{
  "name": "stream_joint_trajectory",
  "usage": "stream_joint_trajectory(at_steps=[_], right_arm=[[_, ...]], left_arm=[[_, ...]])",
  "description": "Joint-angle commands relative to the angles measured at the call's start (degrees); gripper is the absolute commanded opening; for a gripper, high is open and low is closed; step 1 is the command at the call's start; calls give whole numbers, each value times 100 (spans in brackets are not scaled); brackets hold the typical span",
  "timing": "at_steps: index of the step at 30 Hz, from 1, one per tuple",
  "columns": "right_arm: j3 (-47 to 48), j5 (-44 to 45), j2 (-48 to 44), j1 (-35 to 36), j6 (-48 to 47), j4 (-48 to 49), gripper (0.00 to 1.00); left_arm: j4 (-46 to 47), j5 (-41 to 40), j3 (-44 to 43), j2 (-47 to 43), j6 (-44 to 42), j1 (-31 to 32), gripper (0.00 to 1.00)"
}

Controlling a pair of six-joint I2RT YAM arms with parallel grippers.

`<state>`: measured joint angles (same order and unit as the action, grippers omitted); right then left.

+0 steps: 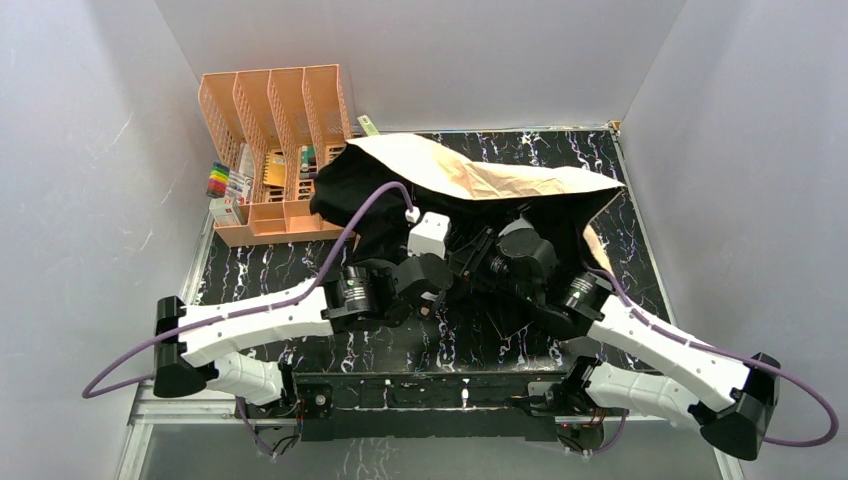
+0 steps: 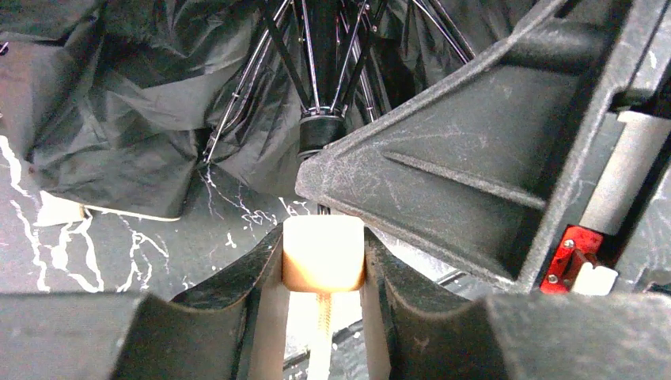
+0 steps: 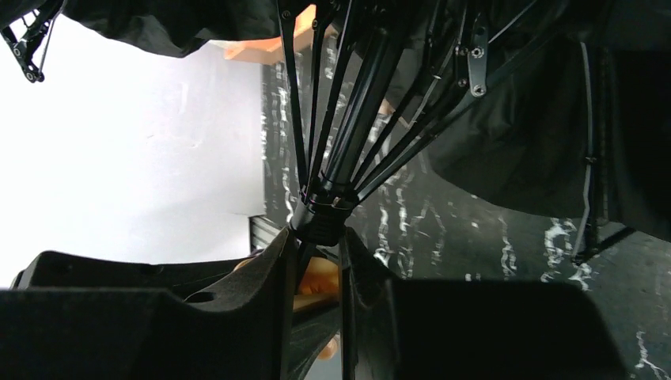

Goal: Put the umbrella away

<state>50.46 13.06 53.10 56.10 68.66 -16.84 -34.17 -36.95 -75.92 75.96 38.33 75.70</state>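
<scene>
Mid-table, I see the umbrella [image 1: 480, 180] half-collapsed: peach outside, black inside, ribs [image 3: 348, 119] splayed. My left gripper [image 2: 323, 245] clenches its tan handle [image 2: 323, 269]; my right gripper [image 3: 315, 257] grasps the shaft [image 3: 305, 252].

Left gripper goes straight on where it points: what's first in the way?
Likely the right gripper's fingers, clamped on the umbrella shaft right ahead of the left gripper, which holds the tan handle. Behind them sits the black rib hub. Depth is hard to judge.
</scene>
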Motion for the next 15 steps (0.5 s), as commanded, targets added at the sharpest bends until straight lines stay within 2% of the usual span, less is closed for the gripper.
stream_joint_trajectory(at_steps=[1,4,7,11,15], right_arm=[[-604,-745,112,-726,-16,1191,0],[-964,-1075,271,-1202,-250,1742,3],[-965,-1107,473,-1473,-510,1816,7],[-1077,-1078,530,-1694,-501,1790,27],[-1433,-718,127,-1781,-259,1700,46]], left_arm=[[1700,526,672,-45,-185,-271,0],[2347,813,1095,63,-404,-573,0],[2772,984,1308,168,-519,-819,0],[3033,1127,1477,305,-596,-1103,0],[3205,1292,1706,344,-573,-1272,0]])
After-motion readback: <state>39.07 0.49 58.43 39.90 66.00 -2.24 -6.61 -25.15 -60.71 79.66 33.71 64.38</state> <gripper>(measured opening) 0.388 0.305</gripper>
